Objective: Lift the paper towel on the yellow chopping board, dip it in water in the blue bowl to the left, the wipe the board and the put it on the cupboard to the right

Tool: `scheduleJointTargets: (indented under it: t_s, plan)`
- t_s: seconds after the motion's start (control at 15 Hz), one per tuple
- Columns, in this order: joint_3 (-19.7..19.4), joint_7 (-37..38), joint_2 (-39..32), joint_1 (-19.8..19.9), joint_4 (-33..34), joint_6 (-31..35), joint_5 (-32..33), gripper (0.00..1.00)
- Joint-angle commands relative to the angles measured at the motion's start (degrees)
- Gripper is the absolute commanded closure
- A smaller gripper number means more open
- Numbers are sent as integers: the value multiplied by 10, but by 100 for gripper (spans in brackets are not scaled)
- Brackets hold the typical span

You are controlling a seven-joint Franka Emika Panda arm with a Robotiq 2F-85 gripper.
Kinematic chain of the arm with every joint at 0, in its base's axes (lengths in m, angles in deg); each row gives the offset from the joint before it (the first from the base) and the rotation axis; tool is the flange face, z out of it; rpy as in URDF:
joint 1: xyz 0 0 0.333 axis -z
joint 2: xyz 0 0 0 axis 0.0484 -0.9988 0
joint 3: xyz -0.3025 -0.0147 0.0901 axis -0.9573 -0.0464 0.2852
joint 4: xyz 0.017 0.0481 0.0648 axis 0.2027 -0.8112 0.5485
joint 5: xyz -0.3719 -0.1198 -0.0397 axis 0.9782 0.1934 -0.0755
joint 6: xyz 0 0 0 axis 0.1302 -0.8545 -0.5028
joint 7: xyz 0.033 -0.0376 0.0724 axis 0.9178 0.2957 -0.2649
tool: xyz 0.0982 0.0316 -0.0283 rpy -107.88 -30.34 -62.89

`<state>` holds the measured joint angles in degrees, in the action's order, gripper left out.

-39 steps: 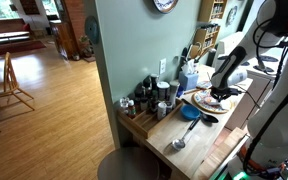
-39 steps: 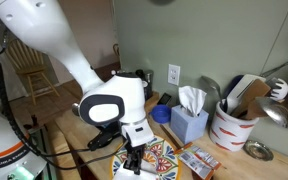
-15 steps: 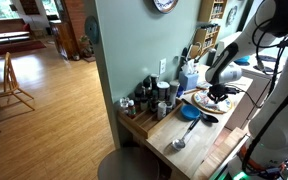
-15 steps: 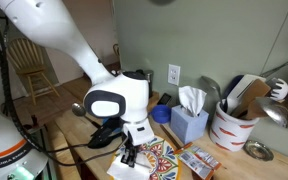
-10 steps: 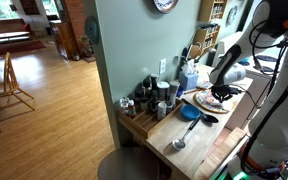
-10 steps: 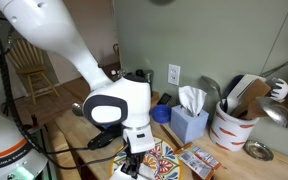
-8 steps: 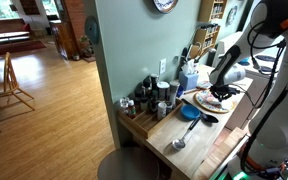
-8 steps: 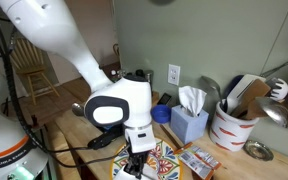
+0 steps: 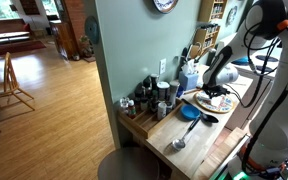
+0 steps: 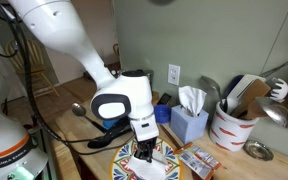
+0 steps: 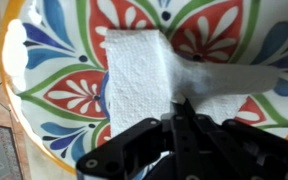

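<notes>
White paper towel (image 11: 144, 75) lies spread on the yellow chopping board (image 11: 69, 95) — gripper (image 11: 179, 118) pinched onto its crease (wrist view).

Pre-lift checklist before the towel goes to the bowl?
1. Towel on board: ok, lying flat on its face.
2. Gripper over towel: ok, tips at a raised fold.
3. Pinch: ok, jaws look shut on that fold.
4. Towel off the board: not ok, not yet lifted.
5. Bowl located: ok, beside the board in an exterior view.
6. Water in bowl: cannot tell.
</notes>
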<state>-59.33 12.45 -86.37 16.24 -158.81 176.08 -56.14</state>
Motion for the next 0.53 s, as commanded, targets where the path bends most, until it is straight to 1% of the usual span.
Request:
scheduleJointTargets:
  t_s: [0.0,0.2,0.33,0.47]
  plan:
    - [69,-111,24,27,-28,15,-126,99]
    - [98,-217,45,39,-35,-23,-201,99]
    - [85,-257,55,39,-40,-63,-196,99]
    - [62,-269,59,40,-38,-108,-162,99]
